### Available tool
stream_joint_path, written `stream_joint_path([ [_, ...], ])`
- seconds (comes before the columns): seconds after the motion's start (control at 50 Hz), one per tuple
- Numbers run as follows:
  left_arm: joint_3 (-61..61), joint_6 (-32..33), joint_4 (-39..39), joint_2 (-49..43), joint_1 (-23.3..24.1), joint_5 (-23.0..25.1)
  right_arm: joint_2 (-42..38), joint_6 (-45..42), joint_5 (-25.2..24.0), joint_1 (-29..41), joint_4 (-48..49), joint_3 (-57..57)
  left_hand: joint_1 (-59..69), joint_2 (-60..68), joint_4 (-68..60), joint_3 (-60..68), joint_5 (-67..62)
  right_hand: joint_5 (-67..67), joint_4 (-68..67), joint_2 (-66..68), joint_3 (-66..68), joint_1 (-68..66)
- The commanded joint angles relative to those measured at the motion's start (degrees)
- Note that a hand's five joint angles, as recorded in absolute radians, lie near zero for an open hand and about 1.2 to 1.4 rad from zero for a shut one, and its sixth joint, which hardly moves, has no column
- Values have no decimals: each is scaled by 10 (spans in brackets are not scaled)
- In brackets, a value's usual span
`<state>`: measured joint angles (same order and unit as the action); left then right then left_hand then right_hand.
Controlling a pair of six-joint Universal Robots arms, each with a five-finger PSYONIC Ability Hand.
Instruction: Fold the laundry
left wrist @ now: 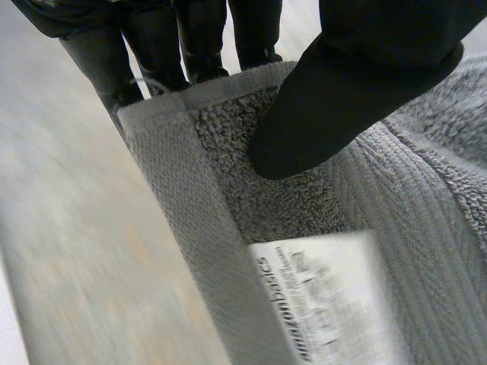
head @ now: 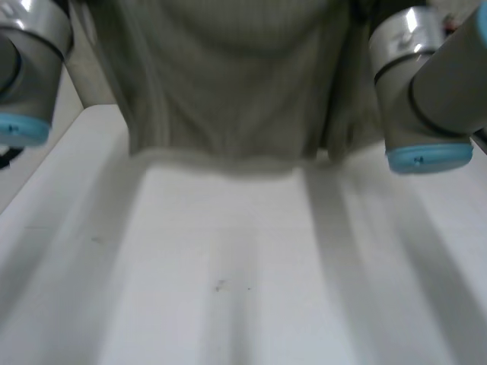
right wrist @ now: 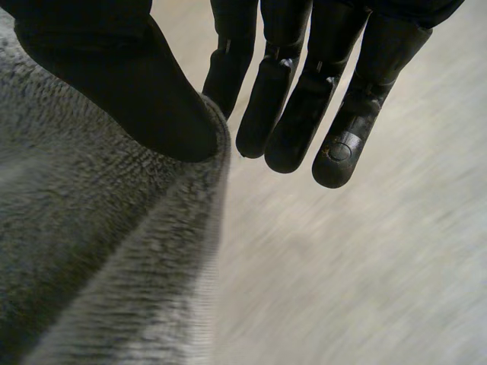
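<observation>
A grey towel (head: 228, 76) hangs spread between my two raised arms, its lower hem just above the white table (head: 251, 274). In the left wrist view my left hand (left wrist: 365, 84) pinches a corner of the towel (left wrist: 426, 198): the thumb presses on the terry side and the fingers (left wrist: 152, 46) lie behind the hem. A white label (left wrist: 327, 304) is sewn near that corner. In the right wrist view my right hand (right wrist: 129, 84) pinches the towel (right wrist: 91, 251) at its edge, thumb on the cloth, with the fingers (right wrist: 304, 99) beside and behind that edge.
My left arm (head: 30, 68) and right arm (head: 426, 84) flank the hanging towel. The table's left edge (head: 46, 175) runs close by the left arm, with a pale wall beyond it.
</observation>
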<state>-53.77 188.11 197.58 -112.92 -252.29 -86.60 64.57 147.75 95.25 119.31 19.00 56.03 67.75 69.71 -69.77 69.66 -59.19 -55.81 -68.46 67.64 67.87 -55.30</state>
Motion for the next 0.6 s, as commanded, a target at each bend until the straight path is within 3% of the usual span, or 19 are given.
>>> stream_joint_path([
  [0.02, -52, -62, 67, 43, -9, -39, 70, 1, -43, 0, 78, 65, 122, 103, -102, 103, -108, -142, -115, 124, 121, -247],
  [0.14, -206, -62, 66, 51, -28, -10, 66, -1, -74, 1, -77, 121, 122, 103, -102, 103, -108, -142, -115, 124, 121, -247],
  [0.22, -332, -56, 73, 54, -74, 49, 37, 1, -117, 2, -163, 178, 122, 103, -102, 103, -108, -142, -115, 124, 121, -247],
  [0.34, -443, -24, 107, 46, -93, 84, -52, 4, -170, 2, -162, 228, 122, 103, -102, 103, -108, -142, -115, 124, 121, -247],
  [0.5, -494, 8, 127, 54, -127, 91, -120, 5, -167, 3, -164, 218, 122, 103, -102, 103, -108, -142, -115, 124, 121, -247],
  [0.54, -494, 8, 124, 58, -129, 90, -117, 8, -164, -1, -166, 219, 122, 103, -102, 103, -108, -94, -67, 75, 73, -199],
  [0.56, -494, 8, 123, 68, -131, 90, -109, 13, -161, -2, -168, 224, 122, 103, -102, 103, -108, 94, 121, -113, -115, -11],
  [0.58, -494, 8, 123, 68, -131, 90, -109, 13, -161, -2, -168, 224, 122, 103, -102, 103, -108, 96, 123, -115, -117, -9],
  [0.6, -494, 8, 122, 84, -131, 90, -95, 22, -155, -3, -168, 230, 122, 103, -102, 103, -108, 245, 271, -263, -265, 140],
])
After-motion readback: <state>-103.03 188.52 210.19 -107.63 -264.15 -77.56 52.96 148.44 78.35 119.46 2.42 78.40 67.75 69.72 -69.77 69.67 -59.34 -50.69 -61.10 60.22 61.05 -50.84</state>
